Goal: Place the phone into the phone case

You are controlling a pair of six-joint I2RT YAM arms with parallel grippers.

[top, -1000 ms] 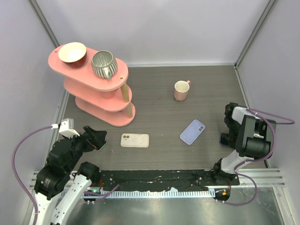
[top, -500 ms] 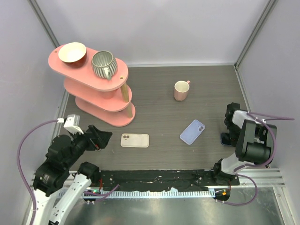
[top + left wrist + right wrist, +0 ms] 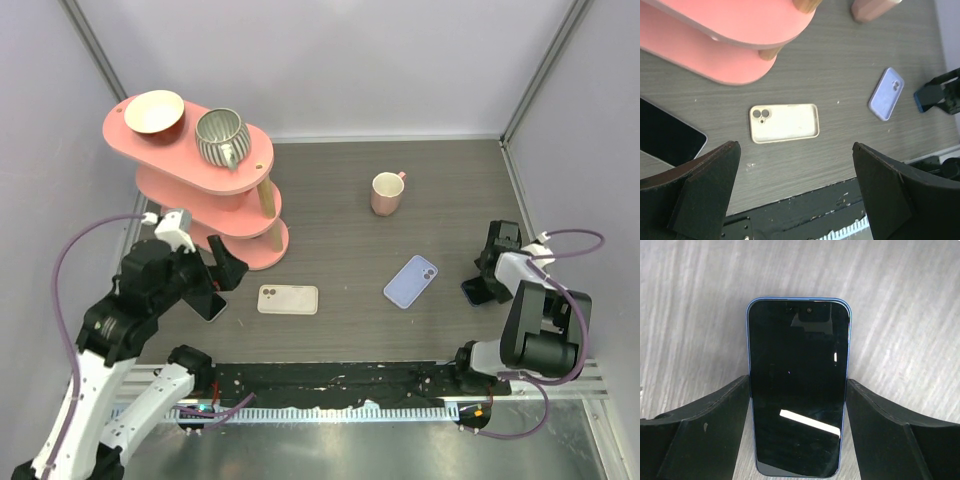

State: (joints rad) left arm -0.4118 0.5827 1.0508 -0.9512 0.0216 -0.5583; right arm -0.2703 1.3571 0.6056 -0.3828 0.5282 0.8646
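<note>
A cream phone case (image 3: 288, 299) lies flat at the table's near middle, also in the left wrist view (image 3: 784, 123). A lavender case (image 3: 411, 281) lies to its right and shows in the left wrist view (image 3: 886, 94). A dark-screened phone with a pale rim (image 3: 206, 301) lies left of the cream case (image 3: 665, 132). My left gripper (image 3: 222, 272) hangs open and empty above the table (image 3: 794, 150). My right gripper (image 3: 487, 280) is low at the right edge, its jaws against both long sides of a blue phone (image 3: 798, 385), which lies screen up.
A pink three-tier shelf (image 3: 215, 215) with a bowl (image 3: 153, 111) and a ribbed pot (image 3: 221, 137) stands at the back left, close to my left arm. A pink mug (image 3: 386, 192) stands at the back middle. Walls close in on both sides.
My left arm has risen and moved away from the near edge toward the shelf, uncovering the dark phone on the table. My right gripper has shifted slightly left with the blue phone.
</note>
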